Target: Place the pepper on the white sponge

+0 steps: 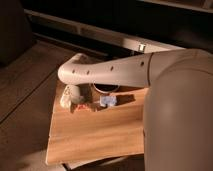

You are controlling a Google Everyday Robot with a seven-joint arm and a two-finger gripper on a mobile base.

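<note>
Gripper (77, 101) is held low over a light wooden tabletop (95, 137) in a dim room; its grip cannot be told. A small reddish-orange pepper (83, 106) is partly hidden at its tip, with a pale bluish-white sponge (107, 101) just beside.

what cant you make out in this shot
Camera view:
- gripper, above the pepper at the table's left rear: mostly in view below the arm.
- pepper: partly covered; whether it is held cannot be told.
- dark bowl: far half behind the arm.
- table's right side: behind the robot's body.
</note>
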